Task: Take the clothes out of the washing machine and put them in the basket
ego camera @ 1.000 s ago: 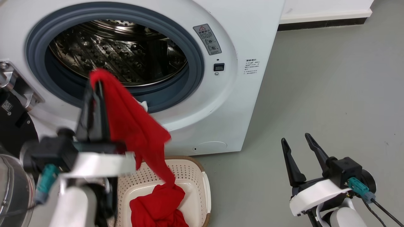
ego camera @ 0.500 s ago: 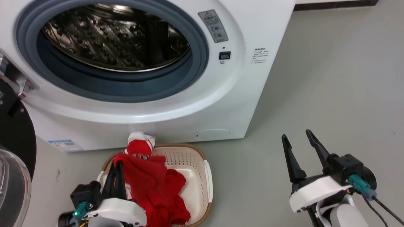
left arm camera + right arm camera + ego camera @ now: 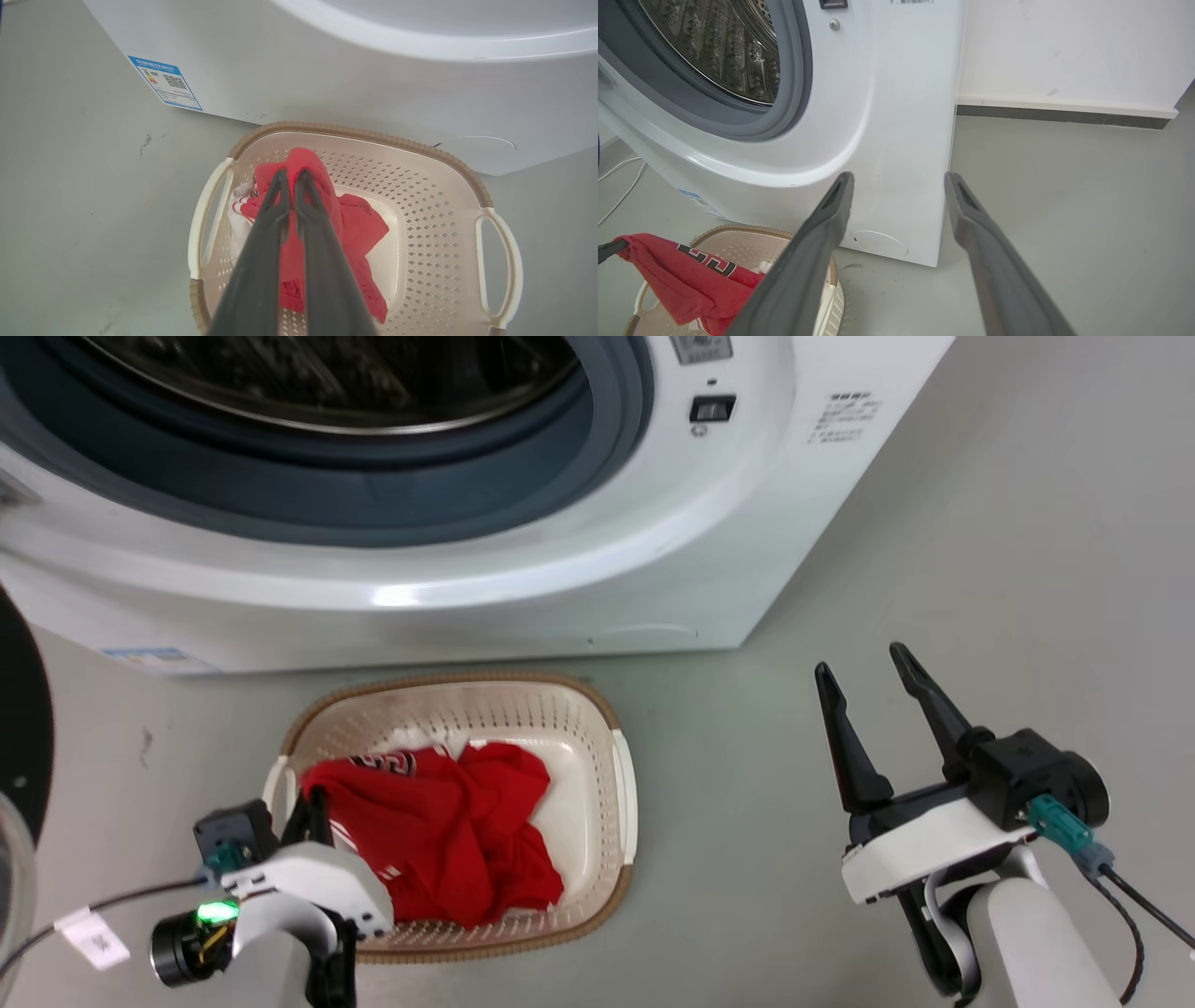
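Clothes [image 3: 360,227] pinched between left jaws, in basket [image 3: 373,138].

We see the basket [image 3: 624,784] on the floor [image 3: 747,756], just in front of the washing machine [image 3: 579,551] and below its door opening. The clothes [image 3: 448,831] lie in the basket, more in its left half. Our left gripper [image 3: 290,176] is above that side, pinching a fold of the clothes. Our right gripper [image 3: 860,658] is well to the right of the basket, above the floor, with its fingers apart.
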`<state>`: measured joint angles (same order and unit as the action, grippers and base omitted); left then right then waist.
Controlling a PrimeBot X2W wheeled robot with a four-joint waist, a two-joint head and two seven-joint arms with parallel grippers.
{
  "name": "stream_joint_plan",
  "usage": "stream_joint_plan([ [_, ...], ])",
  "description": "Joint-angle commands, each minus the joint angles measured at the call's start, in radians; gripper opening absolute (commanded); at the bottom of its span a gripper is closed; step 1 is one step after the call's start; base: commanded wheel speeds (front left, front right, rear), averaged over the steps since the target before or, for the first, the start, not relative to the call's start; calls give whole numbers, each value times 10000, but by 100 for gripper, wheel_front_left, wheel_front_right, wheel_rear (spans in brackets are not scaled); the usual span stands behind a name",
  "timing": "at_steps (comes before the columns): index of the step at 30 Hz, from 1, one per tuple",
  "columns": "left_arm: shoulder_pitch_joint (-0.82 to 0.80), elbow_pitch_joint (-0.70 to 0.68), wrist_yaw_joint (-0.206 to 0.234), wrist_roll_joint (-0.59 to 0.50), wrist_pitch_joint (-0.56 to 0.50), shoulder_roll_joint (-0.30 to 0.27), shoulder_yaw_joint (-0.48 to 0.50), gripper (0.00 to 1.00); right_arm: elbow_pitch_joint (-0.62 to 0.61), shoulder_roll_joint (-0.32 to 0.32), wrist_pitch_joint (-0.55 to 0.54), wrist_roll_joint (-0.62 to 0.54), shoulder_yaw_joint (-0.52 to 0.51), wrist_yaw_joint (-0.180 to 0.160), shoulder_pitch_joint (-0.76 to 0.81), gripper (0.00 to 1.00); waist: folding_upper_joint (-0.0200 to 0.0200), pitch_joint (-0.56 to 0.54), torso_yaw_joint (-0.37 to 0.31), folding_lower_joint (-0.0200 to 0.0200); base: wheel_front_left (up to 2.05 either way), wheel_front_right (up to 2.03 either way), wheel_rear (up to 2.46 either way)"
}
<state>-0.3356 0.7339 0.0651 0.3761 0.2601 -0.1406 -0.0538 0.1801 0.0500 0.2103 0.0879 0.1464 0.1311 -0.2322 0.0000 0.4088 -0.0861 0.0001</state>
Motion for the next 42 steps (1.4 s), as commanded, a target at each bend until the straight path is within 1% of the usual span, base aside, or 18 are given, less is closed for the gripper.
stream_joint_plan([
  [1, -425, 432, -41, 56, 57, -24, 71, 0, -27, 4, 35, -38, 23, -7, -201, 100, 0, 499, -106, -1, 0, 0, 0],
  [4, -1113, 1501, -81, 76, 65, -171, 233, 0, -53, 2, 72, -60, 87, -7, -392, 100, 0, 926, -263, -1, 0, 0, 0],
  [6, -1487, 2138, -135, 99, 58, -194, 315, 0, -68, 1, 102, -73, 138, -7, -490, 100, 0, 1208, -375, -1, 0, 0, 0],
  [9, -2032, 2866, -95, 39, 60, -147, 338, 0, -84, 2, 116, -79, 165, -7, -649, 100, 0, 1640, -510, -1, 0, 0, 0],
  [16, -2959, 4074, -25, 21, 52, -239, 427, 0, -153, -1, 204, -64, 317, -7, -1035, 100, 0, 2691, -660, -1, 0, 0, 0],
  [20, -3227, 4637, -54, 35, 52, -247, 414, 1, -16, 1, 302, -1, 377, -7, -1186, 100, 0, 2966, -688, -1, 0, 0, 0],
  [22, -3329, 4769, 34, 46, 53, -273, 447, 42, 68, 1, 336, 27, 408, -7, -1247, 100, 0, 2994, -676, -1, 0, 0, 0],
  [23, -3351, 4689, 75, 44, 53, -303, 491, 100, 116, 1, 353, 45, 423, -7, -1285, 100, 0, 2984, -667, -1, 0, 0, 0],
  [27, -3118, 4457, 97, 138, 53, -262, 646, 100, 314, 1, 425, -75, 420, -7, -1363, 100, 0, 2698, -623, -1, 0, 0, 0],
  [28, -2886, 4299, 61, 143, 53, -251, 775, 100, 459, 1, 456, -45, 428, -7, -1309, 100, 0, 2330, -582, -1, 0, 0, 0],
  [29, -2774, 4179, 29, 102, 53, -264, 799, 100, 521, 1, 474, -40, 442, -7, -1278, 100, 0, 2111, -562, -1, 0, 0, 0],
  [30, -2774, 4179, 29, 102, 53, -264, 799, 100, 521, 1, 474, -40, 442, -7, -1278, 100, 0, 2111, -562, -1, 0, 0, 0],
  [33, -2427, 3802, -81, 4, 53, -242, 874, 100, 720, 2, 508, -30, 439, -7, -1120, 100, 0, 1366, -488, -1, 0, 0, 0],
  [37, -1778, 2956, -227, -232, 55, -186, 1053, 100, 900, 2, 531, -82, 342, -7, -838, 100, 0, 366, -413, -1, 0, 0, 0],
  [42, -801, 1691, -465, -603, 54, 29, 1364, 100, 1025, 1, 535, -294, 141, -7, -437, 100, 0, -753, -377, -1, 0, 0, 0],
])
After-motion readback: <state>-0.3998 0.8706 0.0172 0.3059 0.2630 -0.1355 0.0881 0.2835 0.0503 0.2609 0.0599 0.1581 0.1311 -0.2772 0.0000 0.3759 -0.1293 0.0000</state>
